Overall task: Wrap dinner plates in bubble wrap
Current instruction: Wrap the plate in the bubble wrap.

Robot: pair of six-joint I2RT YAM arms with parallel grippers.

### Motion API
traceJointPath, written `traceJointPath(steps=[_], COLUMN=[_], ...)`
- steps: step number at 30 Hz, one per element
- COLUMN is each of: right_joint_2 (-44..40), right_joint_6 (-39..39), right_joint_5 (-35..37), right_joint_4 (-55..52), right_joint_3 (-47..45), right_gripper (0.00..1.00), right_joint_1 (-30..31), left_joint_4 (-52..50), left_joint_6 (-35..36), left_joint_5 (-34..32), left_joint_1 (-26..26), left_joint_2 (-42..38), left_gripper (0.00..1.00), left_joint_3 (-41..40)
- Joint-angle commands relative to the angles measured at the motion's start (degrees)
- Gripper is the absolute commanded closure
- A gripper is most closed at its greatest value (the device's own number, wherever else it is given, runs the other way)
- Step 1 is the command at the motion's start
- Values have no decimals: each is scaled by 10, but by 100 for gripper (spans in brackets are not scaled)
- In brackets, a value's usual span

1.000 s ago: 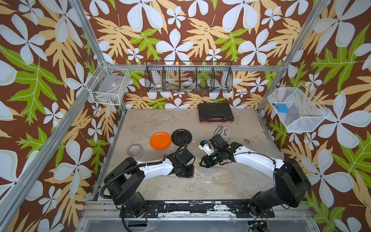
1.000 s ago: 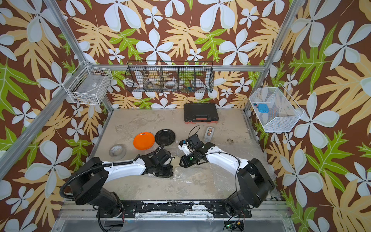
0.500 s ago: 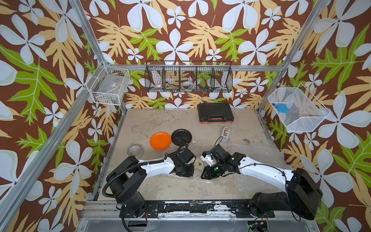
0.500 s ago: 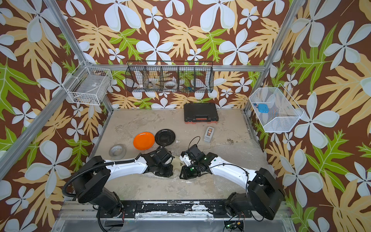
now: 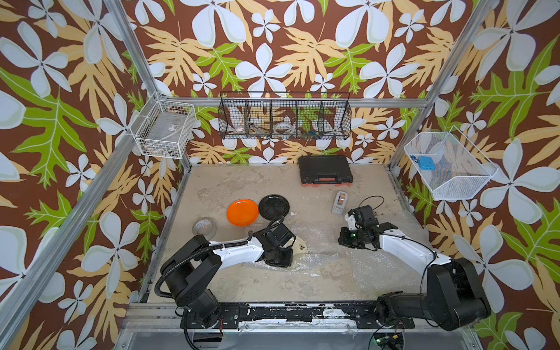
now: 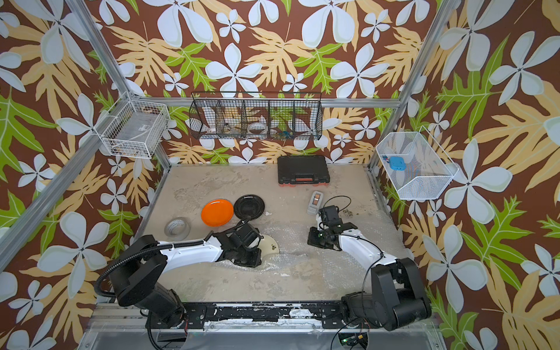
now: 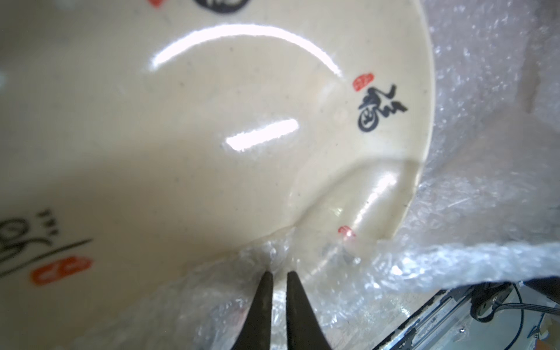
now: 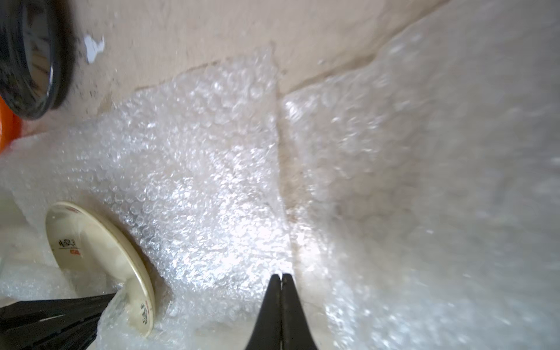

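In both top views the left arm's wrist covers most of the cream plate (image 5: 300, 247), leaving only a sliver. The left wrist view cuts this plate off at three edges, and bubble wrap (image 7: 333, 288) veils part of its rim. The right wrist view crops the black plate (image 8: 33, 60) and the orange plate (image 8: 6, 125), and its farther wrap is blurred. The contents of the black wire basket (image 5: 336, 118) are too small to tell.

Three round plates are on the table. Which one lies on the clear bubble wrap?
The cream plate with dark painted marks; the glossy orange plate and the black plate rest on bare tabletop.
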Motion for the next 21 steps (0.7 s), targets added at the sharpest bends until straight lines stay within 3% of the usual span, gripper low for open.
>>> traceJointPath(steps=[1,4,7,10,12,16,21], right_joint_2=[-55,-132,-182,-172,-139,-71,-8], right_joint_6=[-15,12,71,137,147,127,98], right_joint_5=[-25,-36,-130,-177,-168,-111,-52], right_joint_4=[-61,-116,-82,-3,9,31,57], right_joint_3=[17,32,9,-30,-35,-38,-45], right_gripper=[90,85,83,83,83,84,87], right_joint_1=[2,36,116,232,268,266,180], left_joint_4=[-39,-41,-45,-44,-45,-45,-52], left_joint_6=[4,8,10,10,12,14,16], left_joint_5=[-21,-21,-20,-18,-18,-20,-24], left_joint_1=[2,2,2,2,2,2,4], left_joint_2=[7,11,13,13,16,19,18], left_gripper=[86,86,86,86,86,86,86], left_joint_3=[-3,0,4,4,5,3,1])
